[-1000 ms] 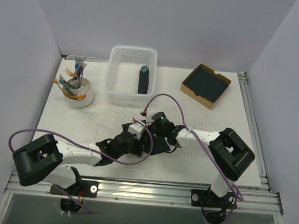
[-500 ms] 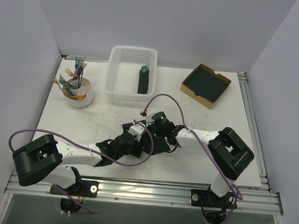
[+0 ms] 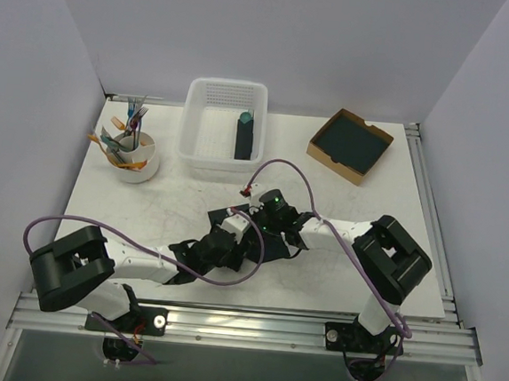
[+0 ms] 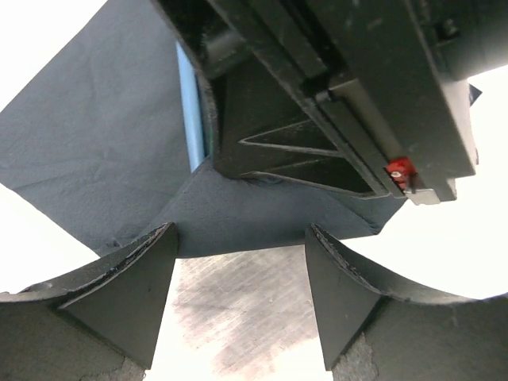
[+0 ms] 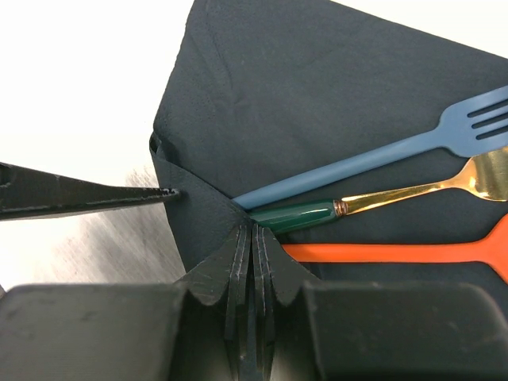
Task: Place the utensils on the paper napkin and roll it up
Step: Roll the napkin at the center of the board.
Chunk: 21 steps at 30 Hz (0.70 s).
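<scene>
While right jaws pinch the paper napkin (image 5: 317,103), utensils (image 5: 381,252) lie across it, heads right; left jaws spread.

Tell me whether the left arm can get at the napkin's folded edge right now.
Probably yes. The left gripper is open, with the napkin edge right in front of it and nothing between. The right gripper, pinching the fold, sits just beyond, so room looks tight.
</scene>
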Motion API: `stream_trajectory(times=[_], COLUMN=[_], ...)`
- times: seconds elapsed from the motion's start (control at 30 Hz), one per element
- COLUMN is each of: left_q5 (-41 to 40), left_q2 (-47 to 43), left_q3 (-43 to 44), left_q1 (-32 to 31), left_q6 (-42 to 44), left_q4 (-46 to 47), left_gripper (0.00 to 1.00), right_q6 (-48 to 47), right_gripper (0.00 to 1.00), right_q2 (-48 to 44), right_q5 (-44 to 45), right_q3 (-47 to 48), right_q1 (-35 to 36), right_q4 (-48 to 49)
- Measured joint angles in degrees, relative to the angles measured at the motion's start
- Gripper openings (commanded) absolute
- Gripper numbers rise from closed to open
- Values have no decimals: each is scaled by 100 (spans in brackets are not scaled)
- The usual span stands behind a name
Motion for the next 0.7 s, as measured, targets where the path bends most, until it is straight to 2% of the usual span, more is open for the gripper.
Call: stream_trajectory(times=[0.4, 0.7], left_q5=[-173, -181], left_q2=[122, 382], left_q3=[44, 214], left_q1=[0, 0], left_q6=[-7, -7], left_q4=[-4, -118], left_gripper=[74, 74], right_q6=[15, 74], right_gripper=[0, 9], right_q2=[31, 31], right_q5=[-59, -70], right_q3=[0, 0], right_q1=[0, -33], right_q4=[50, 52])
